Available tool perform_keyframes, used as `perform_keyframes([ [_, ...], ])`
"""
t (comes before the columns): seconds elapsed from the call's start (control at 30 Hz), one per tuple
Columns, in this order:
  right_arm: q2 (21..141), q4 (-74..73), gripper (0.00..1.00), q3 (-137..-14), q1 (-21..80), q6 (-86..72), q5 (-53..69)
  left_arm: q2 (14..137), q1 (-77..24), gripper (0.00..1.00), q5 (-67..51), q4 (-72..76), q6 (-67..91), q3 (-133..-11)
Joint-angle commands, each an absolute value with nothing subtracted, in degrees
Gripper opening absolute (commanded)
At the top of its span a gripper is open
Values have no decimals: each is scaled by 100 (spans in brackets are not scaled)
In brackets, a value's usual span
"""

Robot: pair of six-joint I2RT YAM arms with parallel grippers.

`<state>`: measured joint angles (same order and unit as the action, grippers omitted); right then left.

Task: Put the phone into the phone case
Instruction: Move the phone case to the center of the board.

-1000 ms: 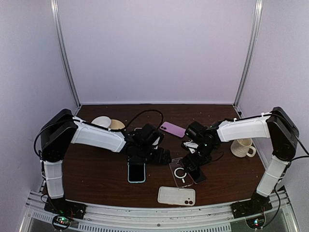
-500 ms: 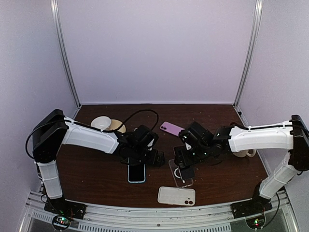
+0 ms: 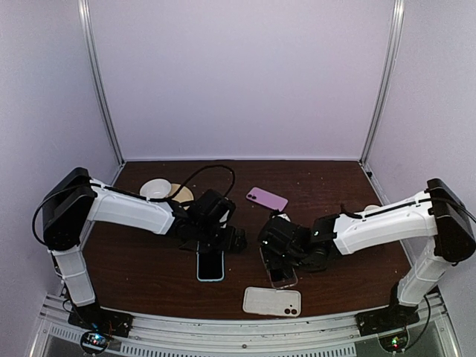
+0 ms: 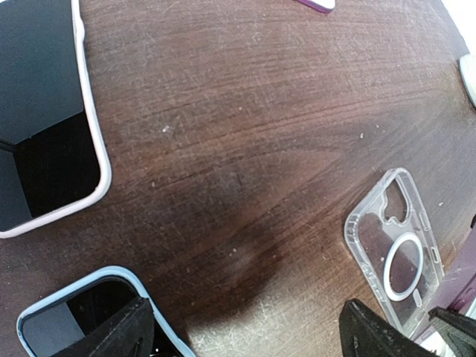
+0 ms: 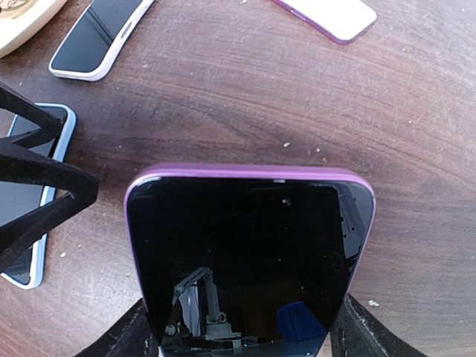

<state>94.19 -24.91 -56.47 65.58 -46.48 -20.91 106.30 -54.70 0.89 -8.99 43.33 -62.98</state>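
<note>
1. Left gripper (image 3: 222, 244): jaws spread wide, nothing between them. It sits low over the table (image 3: 141, 279). In the wrist view one finger (image 4: 111, 335) overlaps the far end of the blue phone; contact cannot be told.
2. Dish (image 3: 155, 188) and tan disc (image 3: 181, 193): far-left part of the table, behind the left arm, edges overlapping.
3. Blue phone (image 3: 210, 265): flat, screen up, just on the near side of the left gripper.
4. White phone (image 4: 44, 126): flat, screen up, near the blue phone but apart from it. The left arm hides it in the top view.
5. Rear phone (image 3: 266, 198): purple, flat, toward the back near the table's middle, apart from both grippers.
6. White slab (image 3: 272, 301): flat near the front edge, camera cut-out at its right end. Phone or case cannot be told.
7. Case (image 3: 281, 274): clear, with a ring on its back, flat, just on the near side of the right gripper. The phone is not yet in it.
8. Right gripper (image 5: 245, 312): closed on the phone (image 5: 249, 253), one finger on each long edge.
9. Phone: purple rim, dark screen toward the wrist camera, free end pointing away from the gripper. It is held clear of the table, above the case's near end.
</note>
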Motion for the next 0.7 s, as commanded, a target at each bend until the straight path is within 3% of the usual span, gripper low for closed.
perform_keyframes([
  [0.0, 9448, -2138, 0, -5538, 6602, -4492, -2578, 10503, -5438, 91, 125, -746, 4265, -6205],
  [0.67, 9726, -2652, 0, -5597, 6917, -4725, -2681, 10520, -5434, 91, 137, -711, 4266, -6218],
])
